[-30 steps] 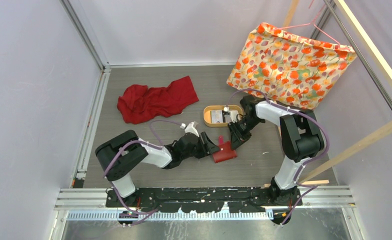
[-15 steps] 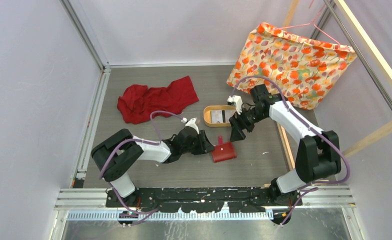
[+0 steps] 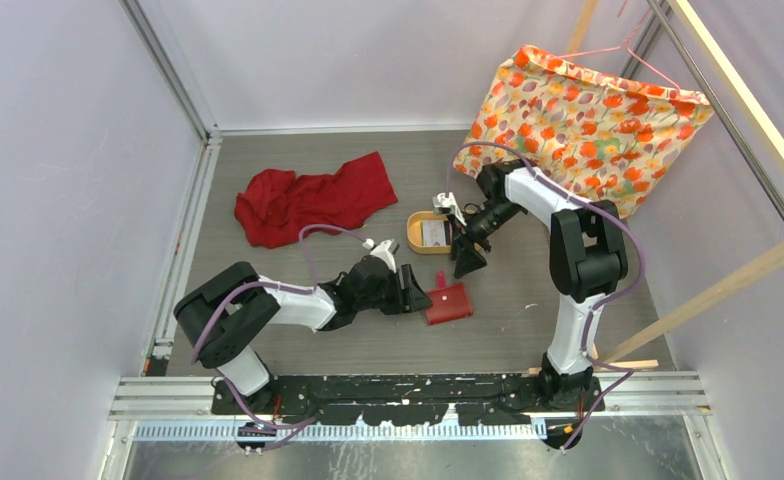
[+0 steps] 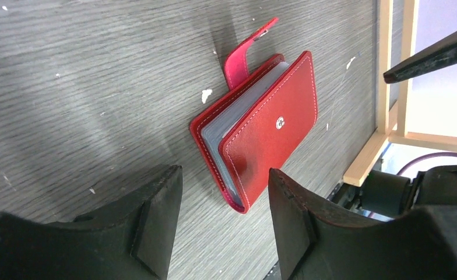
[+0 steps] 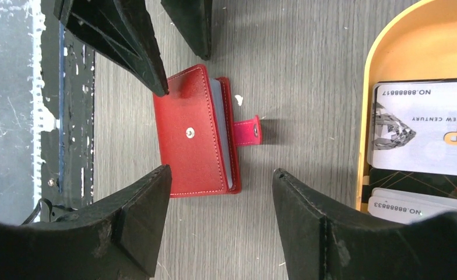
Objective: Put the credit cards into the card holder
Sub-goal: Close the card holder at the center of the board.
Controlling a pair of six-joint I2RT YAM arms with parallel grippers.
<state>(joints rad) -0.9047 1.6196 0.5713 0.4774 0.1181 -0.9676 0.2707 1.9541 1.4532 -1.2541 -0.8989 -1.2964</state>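
On the grey counter [image 3: 528, 330], between the two arms, the red card holder [image 5: 194, 140] lies flat with its cover folded over. Its snap tab is undone and sticks out to one side, and the pale edges of the inner pockets show along the open side. I cannot tell whether any pocket already has a card in it.

The credit cards [image 5: 427, 128] lie in the oval wooden tray [image 5: 378, 52], just beyond the card holder and apart from it. A pale card with dark print lies on top, and the edge of at least one more shows below it. None is on the counter or in a gripper.

The left gripper [image 4: 224, 170] is spread and empty, low over the counter. Its fingers straddle the near corner of the card holder without touching it. The right gripper [image 5: 221, 170] is also spread and empty. It hangs above the gap between card holder and tray, steeply tilted.

By my reading, the task is barely begun. No card has been lifted, the cover is not held open, and every visible card has yet to go in. What remains is to steady and open the card holder, then pick each card from the tray and slide it into a pocket.
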